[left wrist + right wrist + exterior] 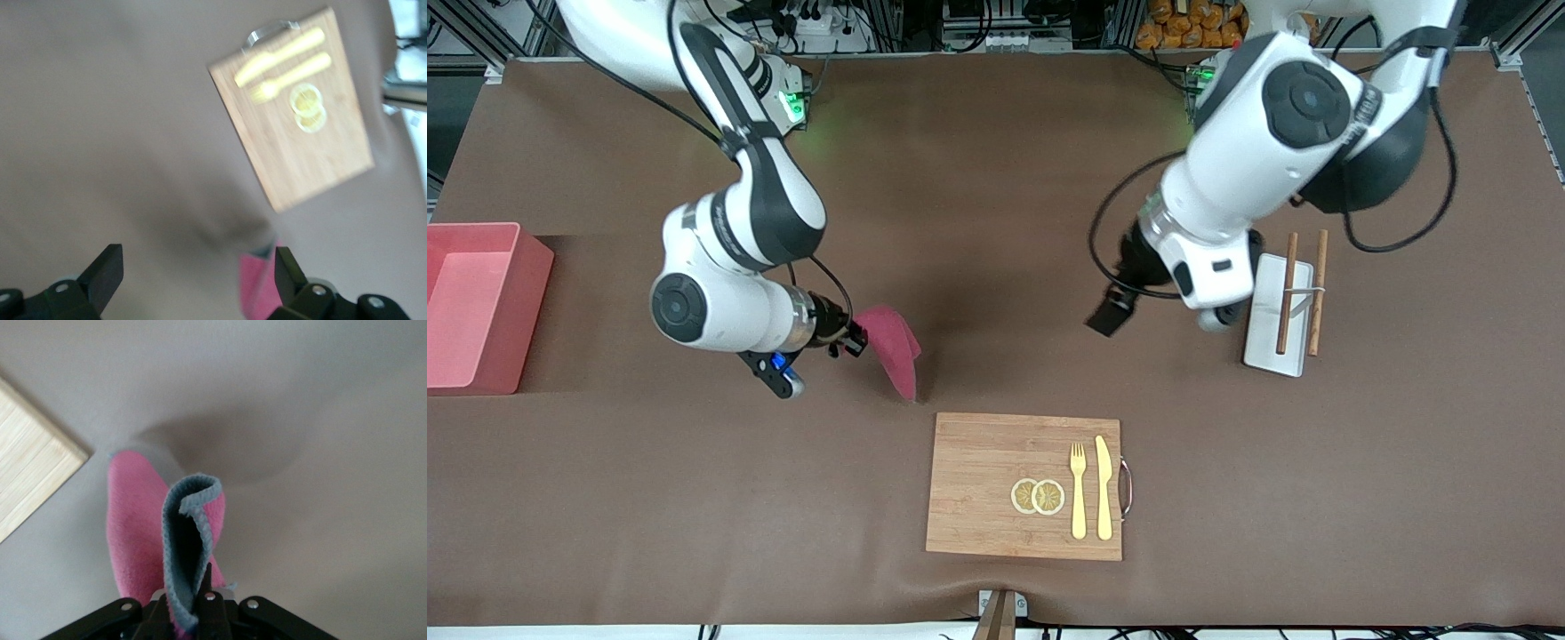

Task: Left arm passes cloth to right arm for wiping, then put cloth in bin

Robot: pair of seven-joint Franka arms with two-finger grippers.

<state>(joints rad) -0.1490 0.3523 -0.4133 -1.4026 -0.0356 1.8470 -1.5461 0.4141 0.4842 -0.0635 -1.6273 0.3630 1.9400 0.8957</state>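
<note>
Crimson cloth (894, 349) hangs lengthwise from right pincer (857, 339).

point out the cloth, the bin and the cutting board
cloth (894, 348), front view, middle of the hanging fold
bin (532, 293), front view, its outer side wall
cutting board (978, 480), front view, bare wood beside the lemon slices

Cloth (894, 348): you see it crimson-pink, folded, hanging clamped in the right gripper (860, 338), above the surface near the cutting board (996, 484).
Bin (471, 307): pink, upright, well apart from that board.
</note>
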